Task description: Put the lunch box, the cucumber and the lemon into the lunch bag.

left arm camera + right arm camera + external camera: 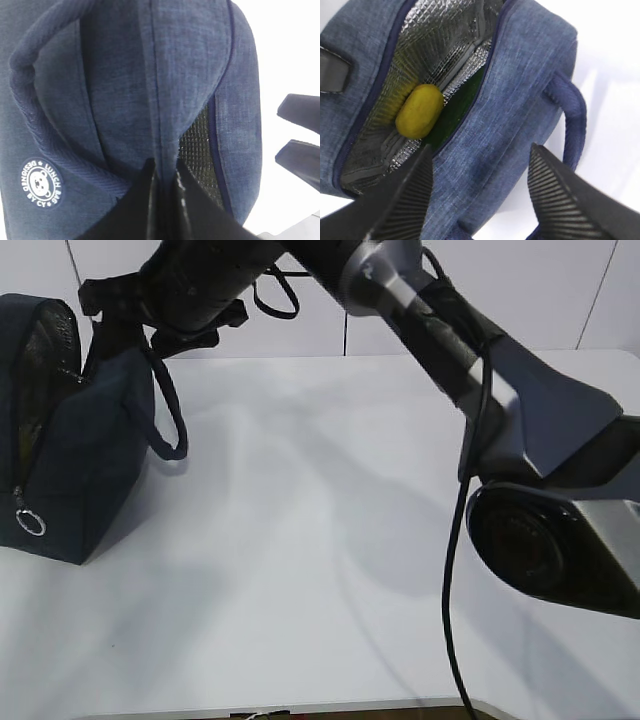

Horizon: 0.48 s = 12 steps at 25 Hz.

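Left wrist view: left claw (165,175) pressed together, pinching fabric of lunch bag (150,75) at its upper edge beside the opening; round bear patch (42,183) at lower left. Exterior view: bag stands at left edge of white tabletop (330,540), ring pull (31,524) hanging low, loop handle (170,410) drooping right. Right arm (480,370) stretches from right across to bag. Right wrist view: right claw (480,195) spread wide above open bag, holding nothing. Inside, against silver lining: lemon (419,111), cucumber (462,102) just beside it. Lunch box not visible.
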Motion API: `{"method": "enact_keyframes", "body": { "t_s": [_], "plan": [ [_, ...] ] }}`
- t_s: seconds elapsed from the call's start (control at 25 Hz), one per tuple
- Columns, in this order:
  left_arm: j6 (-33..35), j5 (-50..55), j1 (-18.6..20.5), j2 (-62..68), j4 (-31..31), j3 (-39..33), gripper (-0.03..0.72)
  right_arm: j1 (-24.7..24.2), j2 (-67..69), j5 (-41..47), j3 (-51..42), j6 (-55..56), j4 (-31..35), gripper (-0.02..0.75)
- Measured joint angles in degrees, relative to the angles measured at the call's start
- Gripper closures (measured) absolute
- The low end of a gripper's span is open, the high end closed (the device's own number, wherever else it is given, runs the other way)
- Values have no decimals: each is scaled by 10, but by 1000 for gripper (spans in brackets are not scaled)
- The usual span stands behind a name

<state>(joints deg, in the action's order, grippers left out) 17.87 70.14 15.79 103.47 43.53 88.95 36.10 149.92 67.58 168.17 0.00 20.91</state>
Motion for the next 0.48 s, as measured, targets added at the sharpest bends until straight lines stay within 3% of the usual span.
{"method": "enact_keyframes", "body": {
  "t_s": [0.48],
  "plan": [
    [0,0,0,0,0,0,690,0,21,-7,0,4,10,257]
  ]
}}
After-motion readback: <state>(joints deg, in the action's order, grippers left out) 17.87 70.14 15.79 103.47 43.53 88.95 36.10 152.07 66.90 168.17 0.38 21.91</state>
